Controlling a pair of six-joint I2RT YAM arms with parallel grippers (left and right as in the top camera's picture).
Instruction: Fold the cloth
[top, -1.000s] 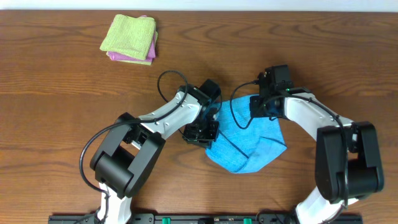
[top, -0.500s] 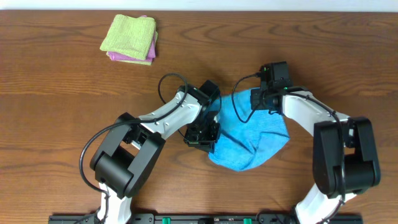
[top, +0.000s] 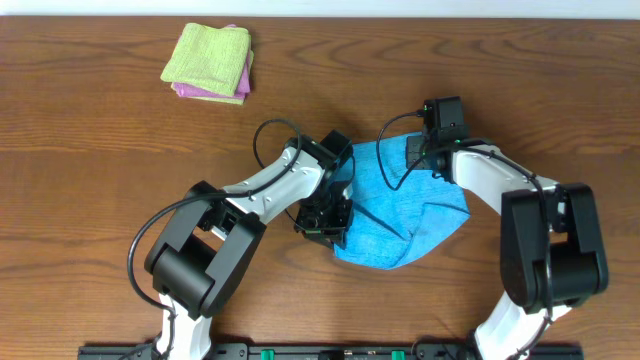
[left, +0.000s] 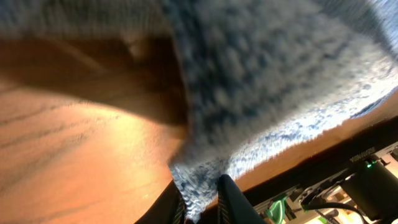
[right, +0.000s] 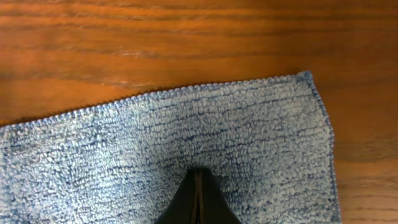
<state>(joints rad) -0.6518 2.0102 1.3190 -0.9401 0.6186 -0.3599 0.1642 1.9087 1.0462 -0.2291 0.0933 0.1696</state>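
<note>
On the wooden table, the cloth lies near the centre between the two arms. It is rumpled and partly doubled, with a diagonal crease across it. It is well apart from the lime-green folded cloth, which sits on a pink folded cloth at the far left. The left gripper is at the cloth's left edge, its fingers standing close together with a fringe of blue pile caught between them, but they are parting, so it appears to be letting go of that edge. The right gripper is at the far edge, closed to a single point on the flat pile. Whether it pinches any fabric cannot be told. The step in hand is judged to be spreading the cloth out flat. To do it well, draw the cloth outward at a low height and even pace so it does not twist. Bring the rumpled part into line with the far hem, using the flat far corner as the reference. Lower the edge until it touches the table before the fingers part, then lift straight up so the terry pile does not drag.
</note>
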